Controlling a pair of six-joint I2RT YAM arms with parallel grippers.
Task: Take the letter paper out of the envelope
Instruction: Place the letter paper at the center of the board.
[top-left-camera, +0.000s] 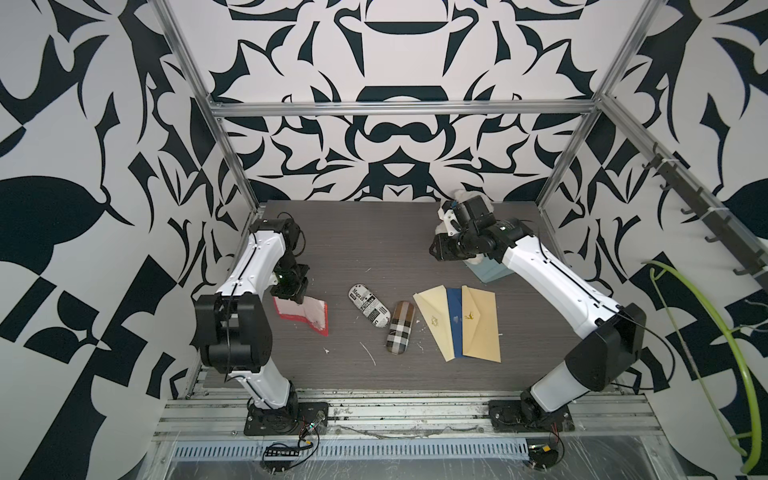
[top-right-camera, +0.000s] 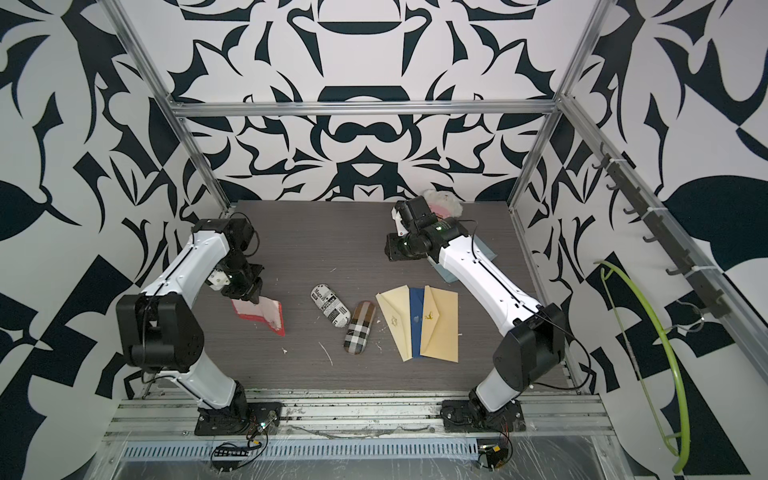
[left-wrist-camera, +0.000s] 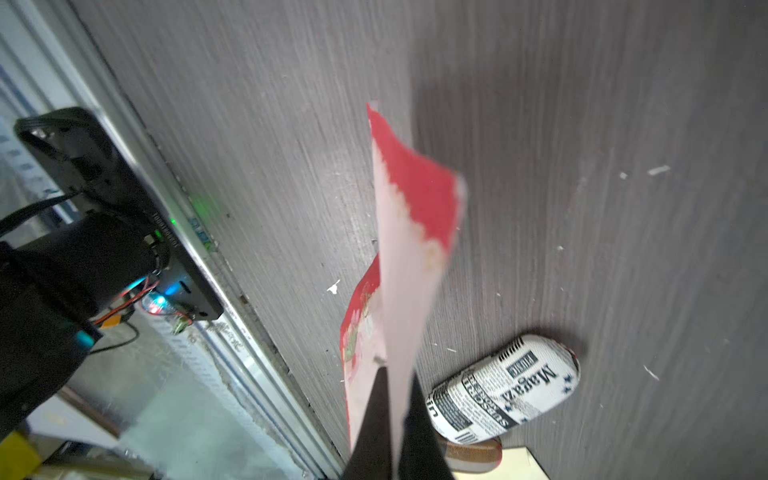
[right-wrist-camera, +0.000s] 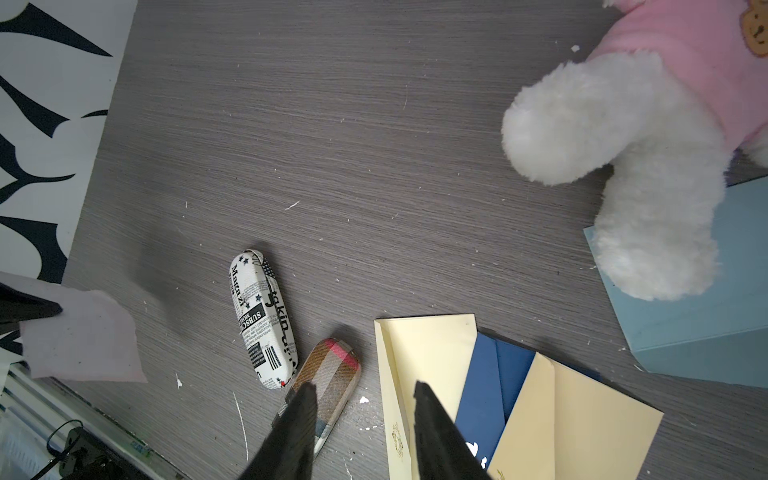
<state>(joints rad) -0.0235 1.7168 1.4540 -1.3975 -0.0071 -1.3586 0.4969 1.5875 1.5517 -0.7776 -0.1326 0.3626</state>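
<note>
A red envelope (top-left-camera: 305, 313) (top-right-camera: 266, 313) with a pale inner face hangs above the table at the left. My left gripper (top-left-camera: 297, 297) (left-wrist-camera: 399, 370) is shut on its upper edge. In the left wrist view the jaws pinch a pale sheet of the envelope (left-wrist-camera: 415, 199), with a red printed flap beside it. I cannot tell the letter paper apart from that pale sheet. My right gripper (top-left-camera: 434, 251) (right-wrist-camera: 363, 388) is raised at the back right, open and holding nothing. The right wrist view shows the envelope (right-wrist-camera: 83, 336) far off.
A newspaper-print case (top-left-camera: 368, 305) and a plaid case (top-left-camera: 401, 328) lie mid-table. Cream (top-left-camera: 432, 320), blue (top-left-camera: 455, 316) and tan (top-left-camera: 482, 328) envelopes are fanned to their right. A white plush toy in pink (right-wrist-camera: 623, 145) lies partly on a light blue envelope (right-wrist-camera: 685, 324) at the back right.
</note>
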